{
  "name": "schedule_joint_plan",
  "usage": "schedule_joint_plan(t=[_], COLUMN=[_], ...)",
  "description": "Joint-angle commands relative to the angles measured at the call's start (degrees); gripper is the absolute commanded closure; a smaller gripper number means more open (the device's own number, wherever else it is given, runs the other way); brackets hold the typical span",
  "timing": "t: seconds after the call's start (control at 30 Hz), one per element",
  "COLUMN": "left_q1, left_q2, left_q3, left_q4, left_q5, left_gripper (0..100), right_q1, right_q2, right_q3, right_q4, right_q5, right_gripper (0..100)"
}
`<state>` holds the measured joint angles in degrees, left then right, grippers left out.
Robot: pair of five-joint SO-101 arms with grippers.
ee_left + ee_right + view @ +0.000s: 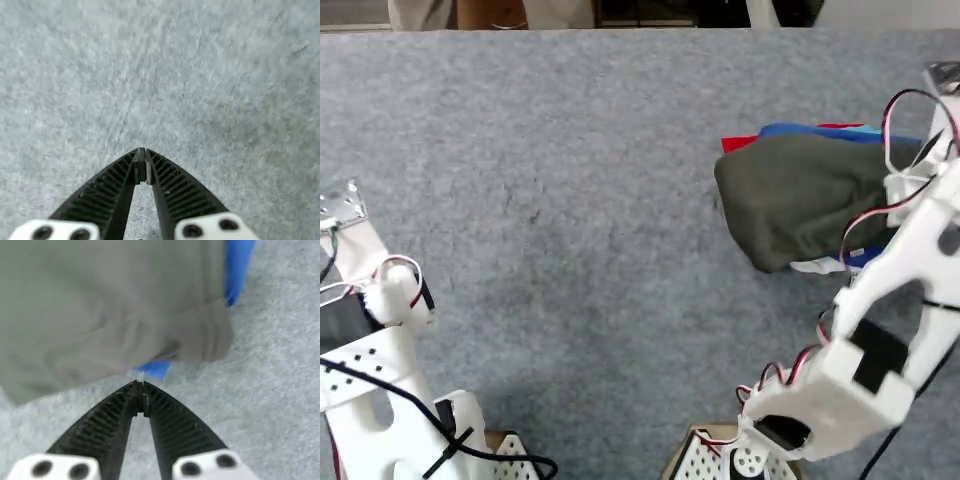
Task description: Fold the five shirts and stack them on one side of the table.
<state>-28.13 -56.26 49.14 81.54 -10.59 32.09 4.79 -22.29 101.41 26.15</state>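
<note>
A grey felt table (570, 200) stretches across the high view. The left gripper (141, 167) is clenched with its toothed black jaws meeting at the tips, holding nothing, and bare felt lies ahead of and beneath it. The right gripper (140, 402) is likewise pressed shut on nothing. Just ahead of its tips lies the rumpled edge of the folded olive shirt (110, 305), though whether tips and cloth touch cannot be told. This shirt tops a stack, with a blue shirt (237, 265) peeking out under it on the gripper's near and far sides. From above, a red shirt (735, 143) and a white shirt (817, 266) show at the stack's edges, beside the right arm (880, 330) and well apart from the left arm (380, 330).
</note>
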Motion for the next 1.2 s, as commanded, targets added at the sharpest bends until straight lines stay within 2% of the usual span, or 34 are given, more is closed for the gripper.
schedule_joint_plan(t=[0.0, 0.2, 0.53, 0.77, 0.97, 1.17], left_q1=[3.5, 8.6, 8.9, 8.4, 8.4, 8.4], left_q2=[-0.6, -0.6, -0.6, -0.6, -0.6, -0.6], left_q3=[4.8, 9.6, 15.2, 18.6, 22.9, 28.7], left_q4=[-2.7, -5.8, -11.2, -14.9, -21.2, -30.4], left_q5=[-0.2, -0.3, 0.1, -0.2, -0.2, -0.2], left_gripper=[98, 98, 98, 98, 98, 98], right_q1=[-3.2, -7.7, -18.2, -25.8, -33.0, -34.4], right_q2=[-11.4, -27.1, -43.9, -44.3, -44.4, -44.4], right_q3=[13.1, 39.0, 70.2, 78.2, 84.0, 87.7], right_q4=[-0.9, -13.7, -35.2, -43.7, -44.1, -47.9], right_q5=[2.4, 2.3, 1.8, -13.2, -14.2, -14.3], right_gripper=[99.8, 99.8, 99.8, 99.7, 99.7, 99.7])
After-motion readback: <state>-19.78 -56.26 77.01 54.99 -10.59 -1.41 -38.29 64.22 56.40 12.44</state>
